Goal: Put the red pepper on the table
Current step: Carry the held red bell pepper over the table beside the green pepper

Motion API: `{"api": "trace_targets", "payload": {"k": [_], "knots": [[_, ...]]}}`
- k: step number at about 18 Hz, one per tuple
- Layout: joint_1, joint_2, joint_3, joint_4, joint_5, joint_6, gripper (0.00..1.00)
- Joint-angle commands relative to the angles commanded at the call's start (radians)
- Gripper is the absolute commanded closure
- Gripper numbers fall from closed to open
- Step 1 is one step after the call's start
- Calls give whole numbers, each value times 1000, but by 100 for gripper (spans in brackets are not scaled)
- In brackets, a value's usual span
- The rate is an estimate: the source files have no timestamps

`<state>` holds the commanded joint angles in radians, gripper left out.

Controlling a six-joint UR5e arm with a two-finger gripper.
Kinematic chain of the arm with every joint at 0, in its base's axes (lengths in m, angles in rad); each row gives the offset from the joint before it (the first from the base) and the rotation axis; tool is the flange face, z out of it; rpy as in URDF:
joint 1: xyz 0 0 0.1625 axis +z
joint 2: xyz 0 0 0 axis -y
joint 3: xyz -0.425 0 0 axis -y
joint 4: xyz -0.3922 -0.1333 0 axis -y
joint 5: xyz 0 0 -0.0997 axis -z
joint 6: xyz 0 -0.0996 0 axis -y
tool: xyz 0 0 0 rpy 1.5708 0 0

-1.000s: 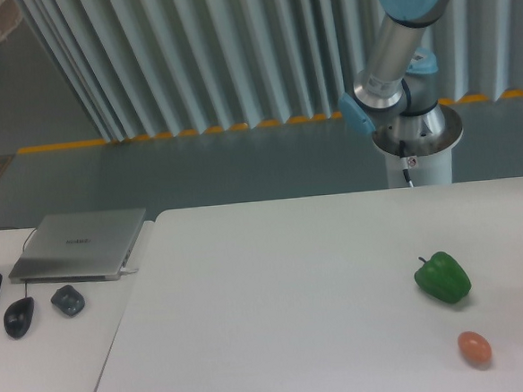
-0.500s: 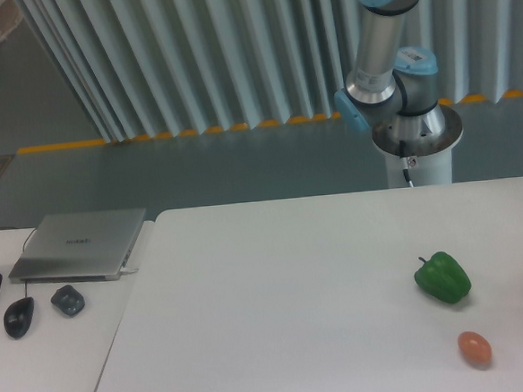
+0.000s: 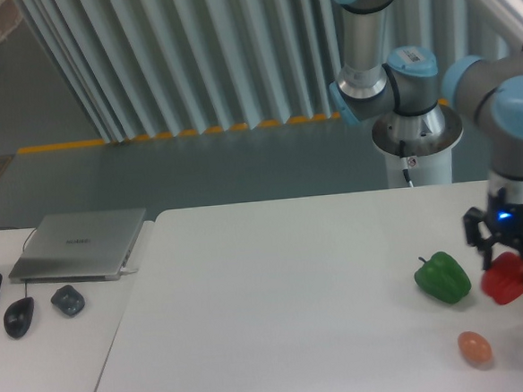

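Note:
The red pepper (image 3: pixel 505 278) is small and glossy, and it hangs at the right side of the view well above the white table (image 3: pixel 287 311). My gripper (image 3: pixel 511 266) points straight down and is shut on the pepper, its black fingers clasping it from both sides. The pepper sits just right of a green bell pepper (image 3: pixel 443 277) and above an orange egg-shaped thing (image 3: pixel 474 348), touching neither. The pepper's underside is clear of the table.
A separate white desk (image 3: pixel 39 355) at the left holds a closed laptop (image 3: pixel 81 245), a mouse (image 3: pixel 19 316) and a small dark object (image 3: pixel 68 300). The arm's pedestal (image 3: pixel 417 145) stands behind the table's far edge.
The arm has swung in from the right, bringing the gripper and the red pepper into view high above the table. Neither showed in the earlier frames.

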<state>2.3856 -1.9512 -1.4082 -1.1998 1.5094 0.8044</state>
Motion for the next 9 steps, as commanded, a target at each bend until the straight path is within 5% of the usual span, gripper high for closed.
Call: {"api": "trace_targets", "payload": {"k": [3, 9], "knots": [[-60, -14, -3, 61, 17, -120, 51], [-190, -66, -28, 109, 225, -168, 51]]}}
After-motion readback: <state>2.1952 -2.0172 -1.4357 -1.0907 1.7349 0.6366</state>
